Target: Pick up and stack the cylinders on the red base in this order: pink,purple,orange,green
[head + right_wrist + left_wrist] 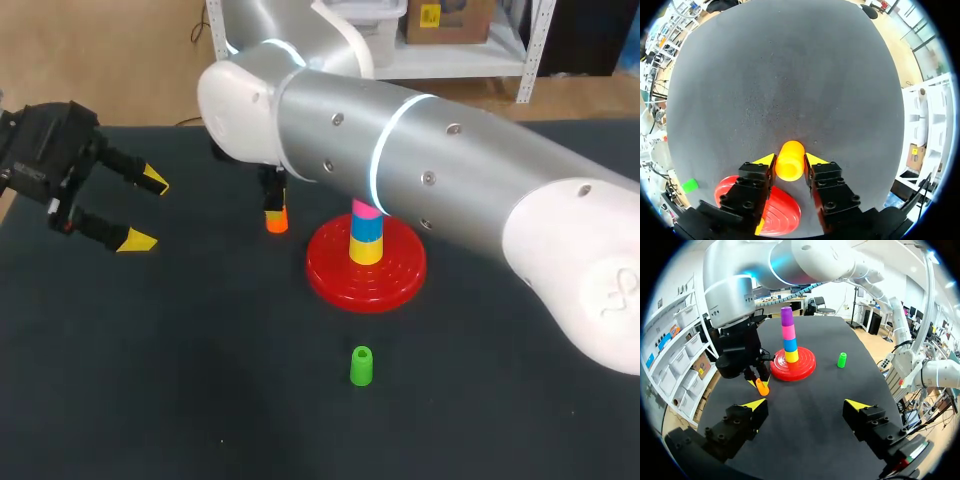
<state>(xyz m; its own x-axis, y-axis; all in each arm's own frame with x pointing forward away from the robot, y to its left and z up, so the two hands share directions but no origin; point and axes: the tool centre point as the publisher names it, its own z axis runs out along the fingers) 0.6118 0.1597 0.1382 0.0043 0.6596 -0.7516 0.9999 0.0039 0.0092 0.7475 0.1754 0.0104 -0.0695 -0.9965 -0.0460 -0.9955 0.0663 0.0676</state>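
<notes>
orange cylinder (762, 388) | gripped in down-pointing right claw (790, 160) | left claw (806, 404) spread wide

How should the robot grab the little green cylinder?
Pinch the green cylinder across its round sides, near the middle, coming straight down from above. It stands upright and alone on the table, apart from the red base, so nothing is in the way. The open left end effector is free; the right end effector is shut on the orange cylinder.
</notes>
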